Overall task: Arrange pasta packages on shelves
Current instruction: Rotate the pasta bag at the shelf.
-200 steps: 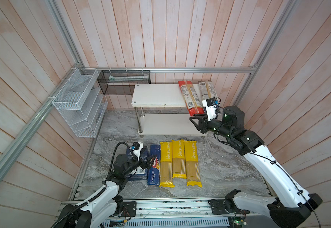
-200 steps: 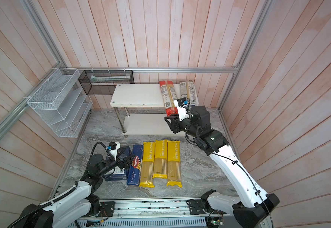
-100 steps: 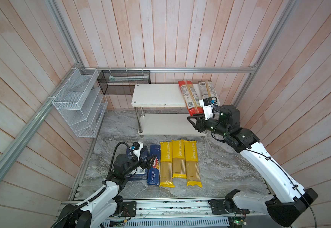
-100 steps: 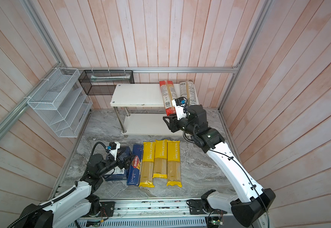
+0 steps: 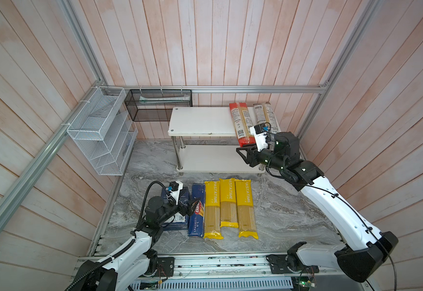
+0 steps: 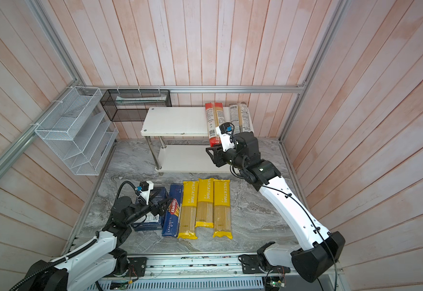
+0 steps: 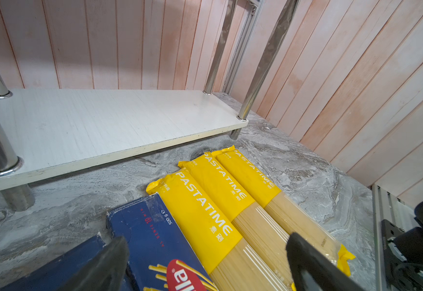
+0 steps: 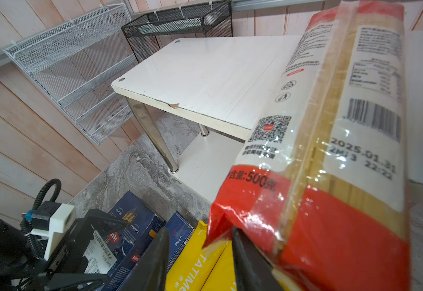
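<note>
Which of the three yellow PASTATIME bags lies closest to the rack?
The middle PASTATIME bag: it sits shifted toward the rack, its near end stopping short of the flanking bags.

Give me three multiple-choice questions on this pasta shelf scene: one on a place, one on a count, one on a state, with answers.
1. Where does the red-ended bag lie?
A) on the lower shelf
B) in the white wire basket
C) on the top shelf

2. How many yellow PASTATIME bags lie on the marble tabletop?
A) three
B) two
C) five

3. How does the left gripper stand?
A) shut on a yellow bag
B) open
C) shut on a blue box

Answers:
1 C: it rests on the upper board, its red end past the front edge.
2 A: three lie side by side next to the Barilla box.
3 B: the left wrist view shows its fingers well apart, clamping nothing.
</note>
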Controlling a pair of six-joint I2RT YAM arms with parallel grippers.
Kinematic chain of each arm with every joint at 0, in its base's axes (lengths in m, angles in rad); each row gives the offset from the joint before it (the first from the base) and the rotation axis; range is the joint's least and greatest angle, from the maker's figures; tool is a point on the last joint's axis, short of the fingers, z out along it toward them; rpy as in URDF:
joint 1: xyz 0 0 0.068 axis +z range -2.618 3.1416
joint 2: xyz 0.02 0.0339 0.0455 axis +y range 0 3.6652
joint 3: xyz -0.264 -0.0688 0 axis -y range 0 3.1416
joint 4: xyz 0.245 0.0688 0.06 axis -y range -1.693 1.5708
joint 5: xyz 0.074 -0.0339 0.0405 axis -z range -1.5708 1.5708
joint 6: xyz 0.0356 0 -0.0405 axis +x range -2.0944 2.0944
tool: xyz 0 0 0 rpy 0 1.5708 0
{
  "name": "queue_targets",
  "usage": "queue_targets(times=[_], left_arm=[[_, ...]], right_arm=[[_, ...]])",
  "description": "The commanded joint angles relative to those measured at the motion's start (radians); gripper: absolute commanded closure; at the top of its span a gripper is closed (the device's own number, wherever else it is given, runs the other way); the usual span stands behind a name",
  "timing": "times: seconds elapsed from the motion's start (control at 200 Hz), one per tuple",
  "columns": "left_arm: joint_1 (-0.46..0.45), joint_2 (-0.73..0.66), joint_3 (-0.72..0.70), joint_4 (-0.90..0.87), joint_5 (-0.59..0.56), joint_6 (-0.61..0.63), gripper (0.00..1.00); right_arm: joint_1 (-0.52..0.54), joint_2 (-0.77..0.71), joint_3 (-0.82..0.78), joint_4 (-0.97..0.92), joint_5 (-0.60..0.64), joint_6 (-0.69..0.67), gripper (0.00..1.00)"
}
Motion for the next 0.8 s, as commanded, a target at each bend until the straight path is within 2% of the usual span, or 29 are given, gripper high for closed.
queue_targets(times=[0.0,0.455,0.79], left_arm=[[-0.003,-0.006,-0.008,0.008,-0.013,0.011,0.0],[-0.003,-0.013,-0.01,0.004,-0.02,0.014,0.0],[-0.003,-0.022,-0.012,0.003,-0.028,0.014,0.0]], right_arm=[[-0.006,0.026,0.037,0.026,-0.005,-0.02,0.57],[0.001,0.093,0.105,0.036,-0.039,-0.015,0.57],[0.063,0.026,0.093,-0.018,0.022,-0.037,0.57]])
